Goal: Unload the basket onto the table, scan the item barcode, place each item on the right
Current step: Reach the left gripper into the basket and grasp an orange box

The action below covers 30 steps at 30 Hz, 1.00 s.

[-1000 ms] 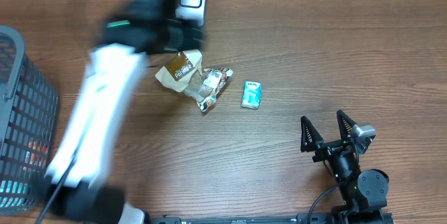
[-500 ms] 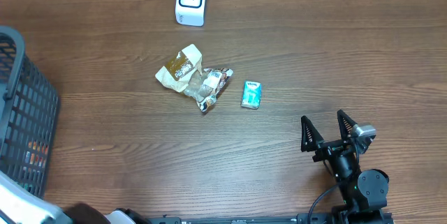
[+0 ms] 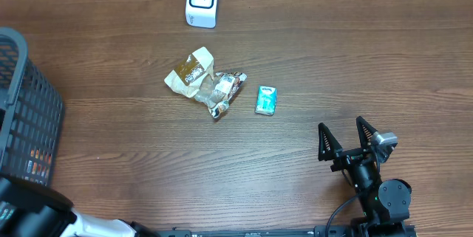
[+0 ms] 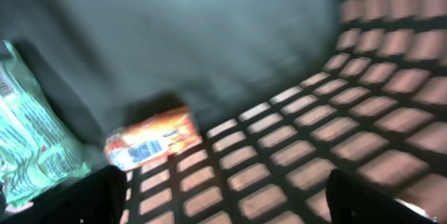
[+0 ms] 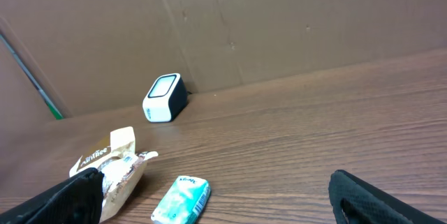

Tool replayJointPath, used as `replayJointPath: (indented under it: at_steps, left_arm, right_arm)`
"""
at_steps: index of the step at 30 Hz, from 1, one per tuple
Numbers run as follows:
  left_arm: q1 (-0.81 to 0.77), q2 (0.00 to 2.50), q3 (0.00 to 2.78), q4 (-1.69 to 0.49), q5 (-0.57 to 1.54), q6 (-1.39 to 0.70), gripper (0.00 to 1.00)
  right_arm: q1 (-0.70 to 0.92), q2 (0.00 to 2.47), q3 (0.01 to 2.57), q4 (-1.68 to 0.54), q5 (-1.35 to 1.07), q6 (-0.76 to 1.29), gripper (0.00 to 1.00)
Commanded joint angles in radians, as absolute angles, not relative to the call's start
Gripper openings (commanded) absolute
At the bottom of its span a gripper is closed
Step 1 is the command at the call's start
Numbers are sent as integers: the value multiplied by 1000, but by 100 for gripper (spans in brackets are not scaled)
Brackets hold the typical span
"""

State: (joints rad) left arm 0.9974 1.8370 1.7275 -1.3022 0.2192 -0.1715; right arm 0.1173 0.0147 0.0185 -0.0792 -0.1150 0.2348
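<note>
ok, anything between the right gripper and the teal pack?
Nothing visible. Only bare table lies between the right gripper, open, and the teal pack. The wrappers sit beyond the pack, out of that path.

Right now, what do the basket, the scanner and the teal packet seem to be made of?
Basket: dark moulded plastic, matte; open square lattice.
Scanner: white hard plastic, smooth, slightly glossy, with a dark window.
Teal packet: probably printed plastic film, from its soft, rounded edges; too small to be sure.
</note>
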Motion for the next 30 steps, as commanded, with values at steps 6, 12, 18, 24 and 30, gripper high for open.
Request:
replayJointPath:
  at_steps: [6,12,18,24,30]
  left_arm:
    - [1001,1974,1721,-1301,119,-127,84]
    - [1000,2042,1714,-1345,120,-118,83]
    - [1000,2120,1704,-1351,120,-112,54]
    - [1000,2126,1704,-1349,119,-111,45]
    - [1000,2125,1707,-1350,123,-111,4]
  right_arm:
    - [112,5,8,-75,-106,235,100]
    - [112,5,8,-74,-106,235,100]
    - [112,5,8,-75,-106,235,100]
    - [112,5,8,-75,-106,234,100]
    - [112,5,8,-75,-106,235,100]
